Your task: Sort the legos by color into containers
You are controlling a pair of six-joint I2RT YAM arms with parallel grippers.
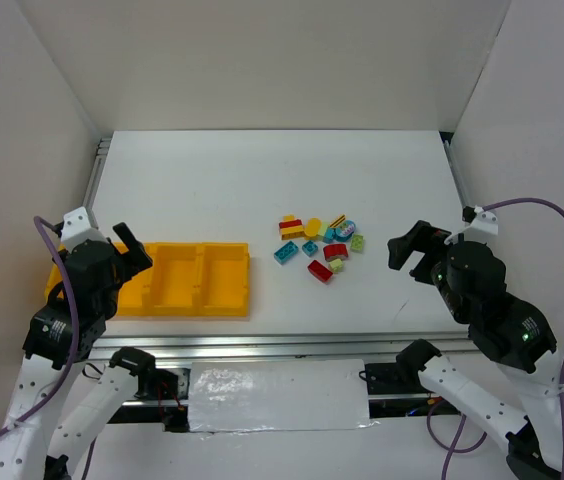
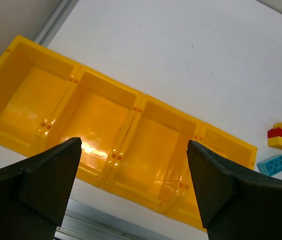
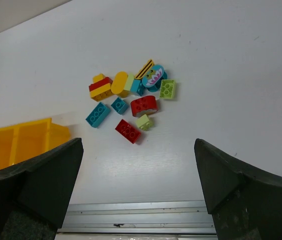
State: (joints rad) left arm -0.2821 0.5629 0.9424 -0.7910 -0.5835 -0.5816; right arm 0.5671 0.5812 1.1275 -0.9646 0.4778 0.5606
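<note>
White tabletop is being shared by clustered legos and a yellow tray; the left gripper and right gripper are being held spread, empty.

No legible text anywhere, no label, brand or number on legos, yellow tray, table

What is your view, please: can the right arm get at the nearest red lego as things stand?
Probably yes: the right tool is open and empty, with only bare table before the red lego.
</note>
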